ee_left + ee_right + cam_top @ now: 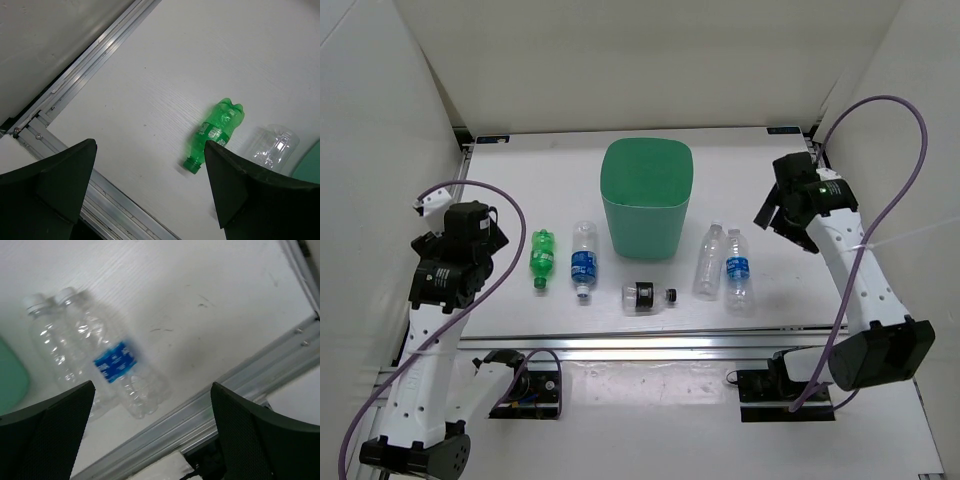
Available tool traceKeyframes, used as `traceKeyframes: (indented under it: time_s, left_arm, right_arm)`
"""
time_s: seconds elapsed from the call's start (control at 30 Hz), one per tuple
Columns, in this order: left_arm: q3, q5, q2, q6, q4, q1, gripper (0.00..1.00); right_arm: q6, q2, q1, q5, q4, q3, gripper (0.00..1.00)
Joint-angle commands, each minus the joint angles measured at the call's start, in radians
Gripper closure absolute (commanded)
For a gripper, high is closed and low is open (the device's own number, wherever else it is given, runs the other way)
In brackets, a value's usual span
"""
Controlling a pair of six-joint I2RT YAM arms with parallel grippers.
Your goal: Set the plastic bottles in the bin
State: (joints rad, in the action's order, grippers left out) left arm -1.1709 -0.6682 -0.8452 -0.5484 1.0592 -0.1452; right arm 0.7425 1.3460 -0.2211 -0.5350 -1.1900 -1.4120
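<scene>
Beyond left pincer (150,145), spread wide: green bottle (216,131). Right pincer (152,385) spread; ahead, seemingly two clear bottles (117,363).

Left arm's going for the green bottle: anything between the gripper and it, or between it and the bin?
Nothing visible lies between the open left gripper and the green bottle. Toward the bin, a blue-labelled clear bottle lies flat beside the green one; a carry above it should clear it.

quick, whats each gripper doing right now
Left gripper: open, holding nothing.
Right gripper: open, holding nothing.
</scene>
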Motion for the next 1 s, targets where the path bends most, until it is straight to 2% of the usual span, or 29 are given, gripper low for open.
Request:
traceKeyframes:
  time_s: [0.0, 0.07, 0.1, 0.27, 0.37, 0.53, 0.7, 0.97]
  left_arm:
    - [0.004, 0.033, 0.003, 0.005, -0.027, 0.001, 0.01]
    - [-0.006, 0.045, -0.006, 0.005, -0.027, 0.001, 0.01]
    - [-0.006, 0.058, -0.006, 0.005, -0.037, 0.001, 0.01]
    - [-0.006, 0.073, -0.017, 0.015, -0.038, 0.001, 0.01]
    - [-0.006, 0.064, -0.026, -0.005, -0.015, 0.001, 0.01]
    - [-0.015, 0.053, -0.045, -0.039, 0.021, 0.001, 0.01]
    - [-0.024, 0.033, -0.054, -0.061, 0.030, 0.001, 0.01]
    - [-0.024, 0.015, -0.072, -0.070, 0.051, 0.001, 0.01]
  right_arm:
    - [-0.228, -0.009, -0.001, 0.248, 0.162, 0.005, 0.00]
    - [-0.284, 0.053, -0.001, 0.404, 0.200, 0.014, 0.00]
    - [-0.293, 0.082, -0.001, 0.435, 0.210, 0.015, 0.00]
    - [-0.282, 0.302, 0.008, 0.493, 0.227, -0.025, 0.00]
    - [-0.282, 0.376, 0.019, 0.494, 0.268, -0.025, 0.00]
    - [-0.270, 0.442, 0.063, 0.503, 0.308, -0.005, 0.00]
    - [-0.270, 0.464, 0.092, 0.503, 0.331, 0.057, 0.11]
    - [-0.270, 0.484, 0.111, 0.566, 0.395, 0.188, 0.14]
